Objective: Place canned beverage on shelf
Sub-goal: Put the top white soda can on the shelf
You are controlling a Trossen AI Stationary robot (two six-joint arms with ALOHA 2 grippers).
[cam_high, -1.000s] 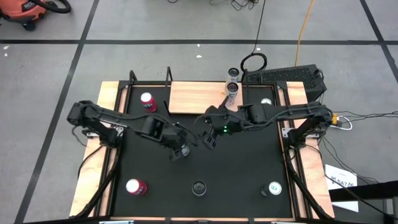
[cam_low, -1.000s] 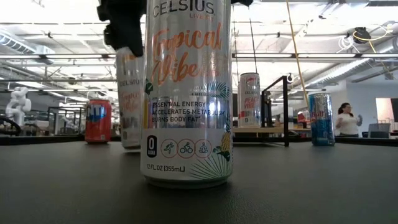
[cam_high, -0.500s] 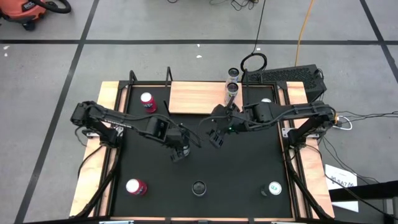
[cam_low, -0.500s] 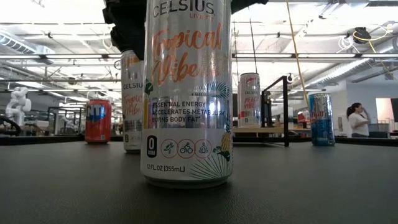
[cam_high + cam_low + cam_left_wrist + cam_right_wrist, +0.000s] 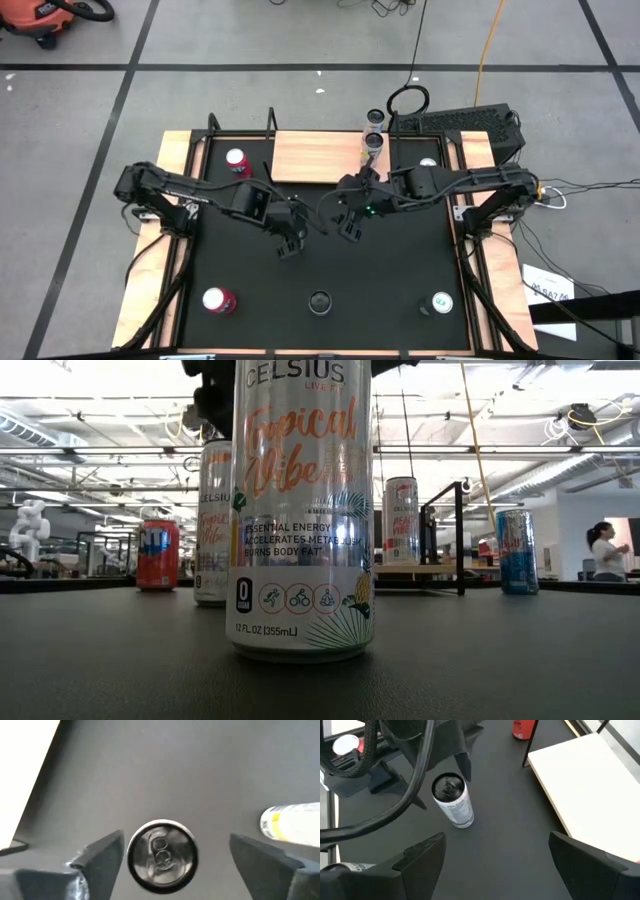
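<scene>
Can (image 5: 162,851) sits framed between the left gripper's (image 5: 172,857) spread fingers, which have just let go of it; right gripper (image 5: 495,855), also spread, waits at three o'clock; shelf (image 5: 320,157) at twelve.

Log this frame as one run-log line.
left pincer: open, straddling can, not gripping | right pincer: open, beside it, above tabletop | shelf: holds two cans at right end

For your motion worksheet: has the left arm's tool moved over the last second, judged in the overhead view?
Yes, slightly: the left tool edged to the right.
</scene>
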